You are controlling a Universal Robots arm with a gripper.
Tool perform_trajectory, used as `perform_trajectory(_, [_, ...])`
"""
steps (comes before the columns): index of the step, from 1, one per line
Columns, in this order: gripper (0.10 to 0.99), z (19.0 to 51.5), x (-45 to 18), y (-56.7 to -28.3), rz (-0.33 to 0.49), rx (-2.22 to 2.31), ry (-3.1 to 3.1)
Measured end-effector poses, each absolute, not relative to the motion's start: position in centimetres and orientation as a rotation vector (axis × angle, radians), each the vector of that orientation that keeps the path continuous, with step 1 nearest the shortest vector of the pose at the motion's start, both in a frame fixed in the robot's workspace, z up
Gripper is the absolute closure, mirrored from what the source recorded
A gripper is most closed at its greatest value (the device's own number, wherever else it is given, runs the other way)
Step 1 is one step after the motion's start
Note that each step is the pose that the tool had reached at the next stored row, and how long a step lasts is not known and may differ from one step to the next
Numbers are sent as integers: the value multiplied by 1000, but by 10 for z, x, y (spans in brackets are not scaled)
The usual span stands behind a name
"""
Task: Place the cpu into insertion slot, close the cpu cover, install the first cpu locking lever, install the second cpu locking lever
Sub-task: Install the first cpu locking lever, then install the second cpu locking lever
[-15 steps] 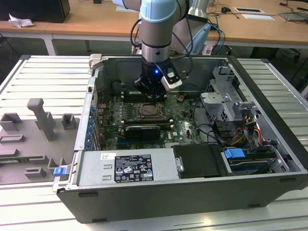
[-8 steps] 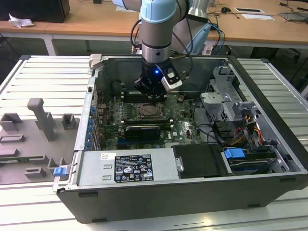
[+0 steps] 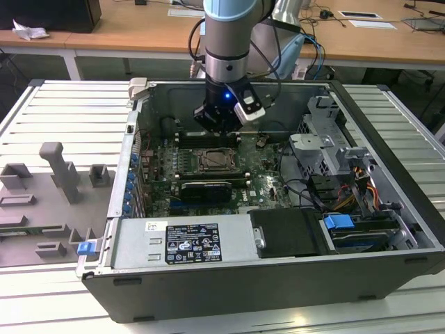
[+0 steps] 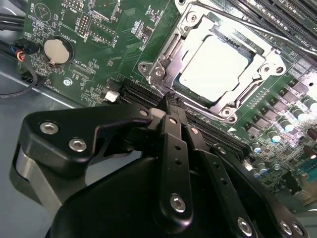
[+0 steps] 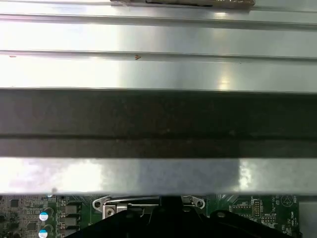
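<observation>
My black tool [image 4: 171,106] is pinched shut and holds nothing. The flat silvery square cpu [image 4: 215,67] sits in its metal-rimmed slot [image 4: 163,54], under the thin silver frame cover [image 4: 257,74].

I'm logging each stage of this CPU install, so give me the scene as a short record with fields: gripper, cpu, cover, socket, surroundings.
gripper: gripper shut, holding nothing, tips just beside the socket's edge
cpu: cpu lies flat in the insertion slot, pale top showing
cover: cpu cover down around the chip, framing it
locking levers: state hard to tell
socket location: on the green motherboard inside the open computer case
nearby: coin battery on the board, black memory slots beside the socket
</observation>
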State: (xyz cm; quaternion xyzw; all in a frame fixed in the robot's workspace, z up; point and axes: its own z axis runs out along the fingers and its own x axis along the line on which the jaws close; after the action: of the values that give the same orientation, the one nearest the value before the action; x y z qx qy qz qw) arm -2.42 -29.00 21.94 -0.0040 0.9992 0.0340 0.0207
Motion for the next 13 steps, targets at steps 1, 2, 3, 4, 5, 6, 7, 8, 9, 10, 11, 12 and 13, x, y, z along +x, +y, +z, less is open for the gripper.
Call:
perform_trajectory(1, [980, 219, -24, -290, 105, -12, 3098])
perform_trajectory(2, [980, 219, -24, -291, 105, -12, 3098])
perform_trajectory(3, [980, 219, -24, -291, 105, -12, 3098])
perform_trajectory(4, [980, 219, -24, -291, 106, -12, 3098])
perform_trajectory(5, [980, 219, -24, -291, 106, -12, 3098])
perform_trajectory(6, [980, 219, -24, -291, 105, -12, 3098])
perform_trajectory(7, [980, 219, -24, -291, 105, -12, 3098])
perform_trajectory(8, [980, 219, -24, -292, 105, -12, 3098])
perform_trajectory(9, [980, 219, -24, -292, 105, -13, 3099])
perform_trajectory(10, [980, 219, -24, -293, 105, -12, 3098])
perform_trajectory(11, [980, 219, -24, -294, 106, -12, 3098])
perform_trajectory(12, [980, 219, -24, -294, 105, -12, 3098])
perform_trajectory(13, [980, 219, -24, -295, 106, -12, 3098])
